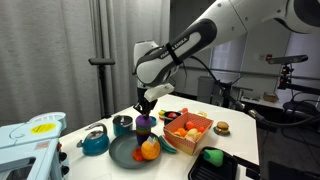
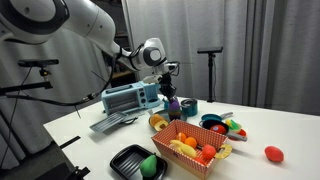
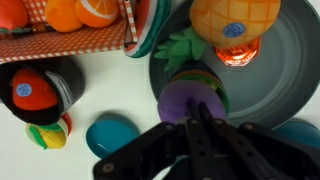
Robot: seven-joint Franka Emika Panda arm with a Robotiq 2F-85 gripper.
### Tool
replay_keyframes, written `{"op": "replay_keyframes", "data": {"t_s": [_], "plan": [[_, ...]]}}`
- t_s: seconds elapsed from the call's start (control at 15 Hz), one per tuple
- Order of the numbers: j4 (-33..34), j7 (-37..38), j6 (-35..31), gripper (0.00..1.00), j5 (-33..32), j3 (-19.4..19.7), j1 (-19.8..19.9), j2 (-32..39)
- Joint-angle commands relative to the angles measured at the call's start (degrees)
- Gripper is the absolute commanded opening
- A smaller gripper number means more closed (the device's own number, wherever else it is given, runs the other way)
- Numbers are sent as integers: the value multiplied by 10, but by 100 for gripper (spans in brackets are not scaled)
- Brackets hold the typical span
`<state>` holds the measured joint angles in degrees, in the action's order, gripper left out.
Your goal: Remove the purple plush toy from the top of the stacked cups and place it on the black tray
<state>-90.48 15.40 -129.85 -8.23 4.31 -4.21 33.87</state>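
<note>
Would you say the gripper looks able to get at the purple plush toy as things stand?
Probably yes: the gripper already seems to be holding the purple plush toy. The toy pineapple lies off to the side.

Black tray (image 1: pixel 202 168) cut off at bottom edge.

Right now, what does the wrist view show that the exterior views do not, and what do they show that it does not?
Only the wrist view: the small sticker on the orange fruit. Only the exterior views: the black tray with a green toy on it. Both: the purple toy, the hand, the orange basket and the dark plate.
</note>
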Motion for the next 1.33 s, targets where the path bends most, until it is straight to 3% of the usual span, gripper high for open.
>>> {"op": "replay_keyframes", "data": {"t_s": [0.0,0.2,0.6,0.93,1.27], "plan": [[-27,6,-35,1,-7,5,-7,-28],[-43,-3,-51,1,-4,-7,-16,-61],[-89,-61,-39,1,23,-75,-39,-143],[-132,-129,3,1,48,-118,-45,-176],[-180,-224,78,1,51,-125,-38,-204]]}}
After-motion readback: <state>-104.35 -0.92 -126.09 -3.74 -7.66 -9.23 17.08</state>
